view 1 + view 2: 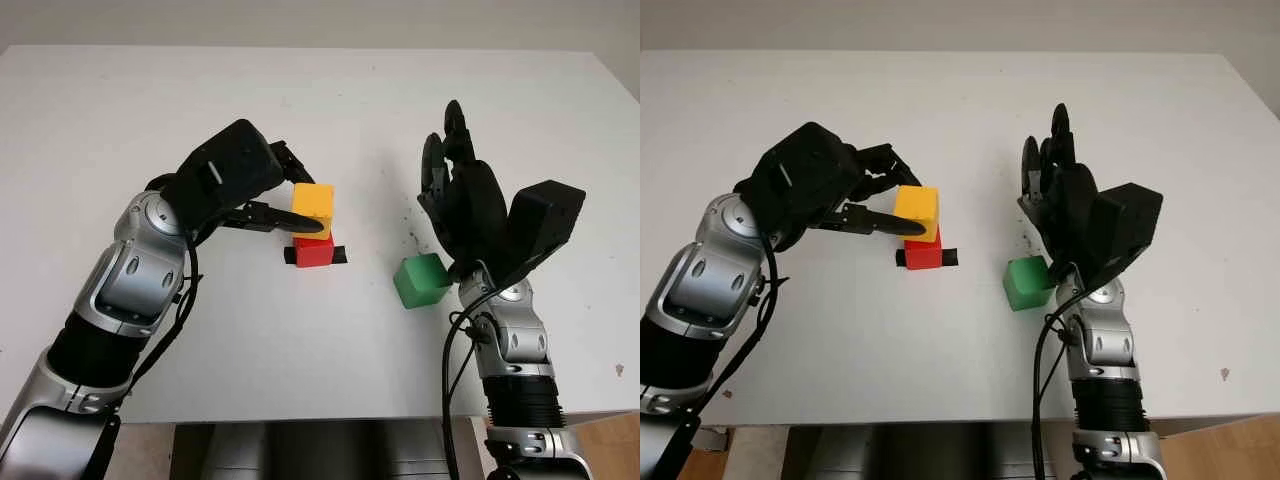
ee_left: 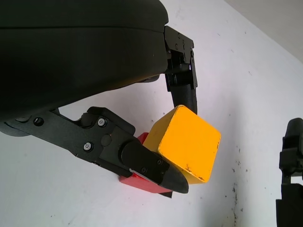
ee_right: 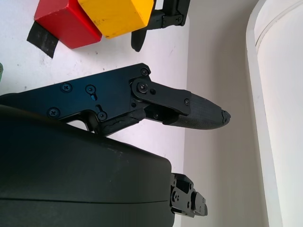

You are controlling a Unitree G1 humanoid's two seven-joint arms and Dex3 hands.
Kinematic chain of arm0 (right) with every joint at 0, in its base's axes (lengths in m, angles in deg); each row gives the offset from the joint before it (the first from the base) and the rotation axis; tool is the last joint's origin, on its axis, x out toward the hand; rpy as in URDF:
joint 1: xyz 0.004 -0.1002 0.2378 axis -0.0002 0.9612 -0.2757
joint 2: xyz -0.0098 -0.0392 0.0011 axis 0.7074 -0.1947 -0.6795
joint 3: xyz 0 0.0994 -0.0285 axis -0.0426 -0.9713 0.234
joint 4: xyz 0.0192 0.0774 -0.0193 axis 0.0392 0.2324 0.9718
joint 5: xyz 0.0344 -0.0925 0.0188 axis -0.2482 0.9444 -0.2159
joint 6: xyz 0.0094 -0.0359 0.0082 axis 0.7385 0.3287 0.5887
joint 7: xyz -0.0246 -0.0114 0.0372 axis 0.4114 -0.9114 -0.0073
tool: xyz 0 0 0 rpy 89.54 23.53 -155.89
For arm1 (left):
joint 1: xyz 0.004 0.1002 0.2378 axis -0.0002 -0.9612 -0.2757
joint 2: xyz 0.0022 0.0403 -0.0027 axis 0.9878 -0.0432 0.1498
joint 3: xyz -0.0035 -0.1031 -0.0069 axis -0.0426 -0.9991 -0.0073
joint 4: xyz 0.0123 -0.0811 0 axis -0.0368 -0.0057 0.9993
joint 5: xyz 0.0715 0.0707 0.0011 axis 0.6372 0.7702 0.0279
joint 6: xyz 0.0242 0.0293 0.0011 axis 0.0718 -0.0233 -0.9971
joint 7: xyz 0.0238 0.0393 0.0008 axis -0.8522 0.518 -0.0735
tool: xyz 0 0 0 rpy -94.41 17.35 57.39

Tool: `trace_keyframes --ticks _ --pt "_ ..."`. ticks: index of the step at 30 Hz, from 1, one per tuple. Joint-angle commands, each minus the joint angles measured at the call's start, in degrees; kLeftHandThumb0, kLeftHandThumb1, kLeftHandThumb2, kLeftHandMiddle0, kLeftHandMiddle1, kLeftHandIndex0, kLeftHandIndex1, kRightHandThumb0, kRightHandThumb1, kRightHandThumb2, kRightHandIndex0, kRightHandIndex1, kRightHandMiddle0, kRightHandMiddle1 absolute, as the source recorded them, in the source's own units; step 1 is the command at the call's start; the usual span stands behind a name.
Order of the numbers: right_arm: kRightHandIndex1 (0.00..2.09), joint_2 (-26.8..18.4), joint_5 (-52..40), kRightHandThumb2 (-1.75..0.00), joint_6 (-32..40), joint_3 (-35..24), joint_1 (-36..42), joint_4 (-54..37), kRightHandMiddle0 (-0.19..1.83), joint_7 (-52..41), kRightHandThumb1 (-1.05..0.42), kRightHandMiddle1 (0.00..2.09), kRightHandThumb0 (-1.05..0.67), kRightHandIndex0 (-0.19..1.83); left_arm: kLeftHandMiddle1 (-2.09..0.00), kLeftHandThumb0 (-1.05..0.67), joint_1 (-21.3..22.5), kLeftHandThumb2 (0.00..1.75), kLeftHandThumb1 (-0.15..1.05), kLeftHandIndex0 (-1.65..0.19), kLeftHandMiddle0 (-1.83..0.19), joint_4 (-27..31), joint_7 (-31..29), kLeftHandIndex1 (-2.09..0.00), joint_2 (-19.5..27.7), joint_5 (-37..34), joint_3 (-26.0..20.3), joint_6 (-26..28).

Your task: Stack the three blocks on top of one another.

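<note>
On the white table [image 1: 120,110], the left hand [image 1: 245,185] grips the yellow block [image 1: 312,209], its fingers [image 1: 285,222] closed on the block's sides, and the yellow block sits on top of the red block [image 1: 314,251], slightly turned against it. The red block stands on a strip of black tape [image 1: 340,257] near the table's middle. From the stack, the green block [image 1: 421,281] lies at about four o'clock, well apart, resting alone on the table. The right hand [image 1: 462,195] hovers just above and beyond the green block, at roughly one o'clock from it, open and holding nothing. The left wrist view adds what the head views cannot give: one finger [image 2: 182,87] presses the yellow block's far face and another runs along its near lower edge, with the red block [image 2: 142,182] peeking out beneath. The right wrist view catches the stack from the side, the yellow block [image 3: 116,16] overhanging the red block [image 3: 66,23], with the tape [image 3: 42,40] under it.
</note>
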Motion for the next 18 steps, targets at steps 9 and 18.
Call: trace_keyframes --ticks 9,18 --pt "0.00 -0.40 0.04 -0.66 0.73 -0.03 0.41 -1.93 -0.19 0.11 -1.05 0.00 -0.62 -0.19 -0.05 -0.38 0.05 0.05 1.03 -0.18 -0.19 0.39 0.05 -1.83 -0.52 0.05 0.36 -0.49" --pt "0.00 -0.28 0.06 -0.66 1.82 -0.05 0.24 -2.46 -0.19 0.64 -1.05 0.00 -0.61 -0.19 -0.06 -0.40 -0.27 0.05 1.03 -0.15 -0.19 1.20 -0.97 -1.78 0.49 0.99 1.48 -1.19"
